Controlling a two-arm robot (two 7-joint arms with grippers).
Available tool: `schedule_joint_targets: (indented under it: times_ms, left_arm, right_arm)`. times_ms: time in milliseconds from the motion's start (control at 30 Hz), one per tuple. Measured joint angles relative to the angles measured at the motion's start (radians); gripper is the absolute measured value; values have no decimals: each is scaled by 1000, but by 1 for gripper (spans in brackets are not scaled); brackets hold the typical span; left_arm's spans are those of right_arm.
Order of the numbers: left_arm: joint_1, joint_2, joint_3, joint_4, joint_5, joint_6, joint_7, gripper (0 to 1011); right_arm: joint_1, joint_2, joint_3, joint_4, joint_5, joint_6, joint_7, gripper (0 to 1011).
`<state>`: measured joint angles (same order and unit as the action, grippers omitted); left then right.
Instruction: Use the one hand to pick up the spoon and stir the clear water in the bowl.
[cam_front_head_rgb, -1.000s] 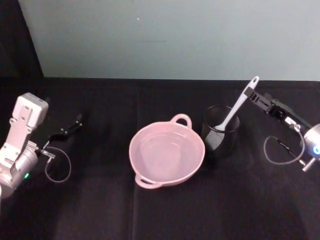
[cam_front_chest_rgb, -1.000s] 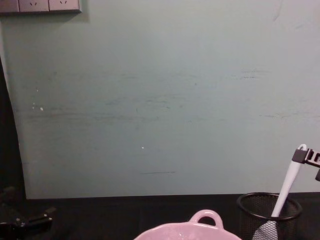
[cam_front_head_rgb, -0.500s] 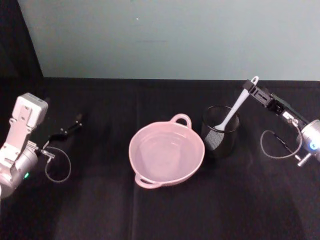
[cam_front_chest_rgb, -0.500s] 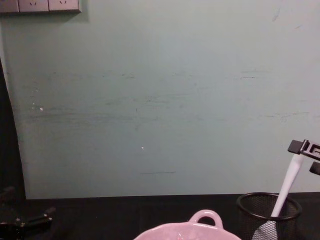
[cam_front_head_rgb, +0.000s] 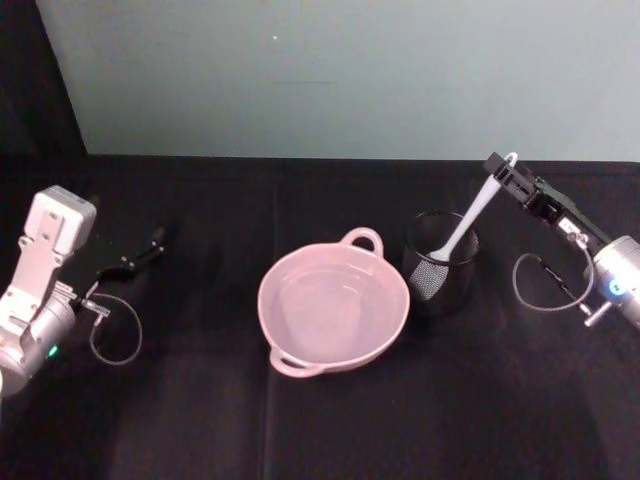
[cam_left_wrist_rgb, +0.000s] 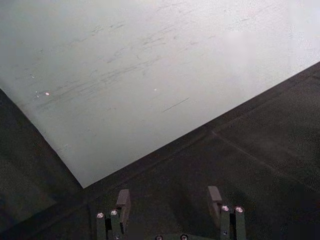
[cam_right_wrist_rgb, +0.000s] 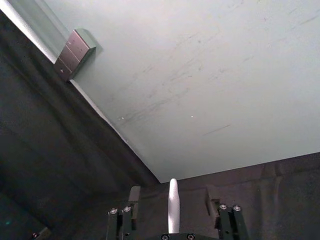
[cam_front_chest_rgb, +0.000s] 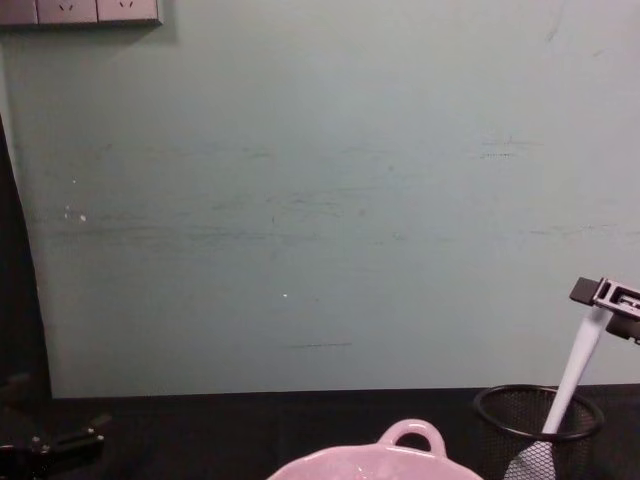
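Nearest: pink bowl, mid worktop, clear water inside, loop handle on its far rim. Glossy, and probably slides if knocked.

Just right of it stands a black mesh cup. The spoon stands in it, wide end down, slim handle leaning up and to the right, hole end on top.

Spoon looks like light, stiff plastic, smooth, so likely to slip or twist in a pinch. Best hold is judged to be the upper handle, just below the hole, squeezed across the flat faces. The cup looks light too and may tip if the spoon is dragged sideways, so lift it along the lean.

Right hand is at the handle's top end, the arm reaching in low from the right with the hand angled up toward the wall. Fingers are apart, one on each side of the tip; the wrist view shows gaps, nothing pinched yet.

Left hand is parked at far left just above the worktop, fingers spread, empty.
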<state>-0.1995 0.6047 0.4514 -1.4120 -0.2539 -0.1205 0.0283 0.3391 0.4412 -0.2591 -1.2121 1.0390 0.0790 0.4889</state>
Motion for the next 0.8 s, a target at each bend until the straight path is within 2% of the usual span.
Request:
schedule_joint_targets:
  times_ms: [67,100,167,333,433,533,800]
  left_arm:
    - [0,0,0,0,0,0,0,1011]
    - [0,0,0,0,0,0,0,1011]
    - [0,0,0,0,0,0,0,1011]
    - [0,0,0,0,0,0,0,1011]
    - [0,0,0,0,0,0,0,1011]
    - [0,0,0,0,0,0,0,1011]
    - [0,0,0,0,0,0,0,1011]
  right_arm:
    - [1,0,-2,0,2,-4,-1,809]
    - [1,1,-4,0,4,-6,-1,731]
    - [1,2,-5,0,6,-6,-1,695]
    - [2,5,-8,0,14,-8,-2,512]
    - [3,6,-9,2,17,-10,-2,446]
    - [3,8,-11,4,23,-11,-1,303]
    - [-6,20,-12,-17,26,-21,-2,98]
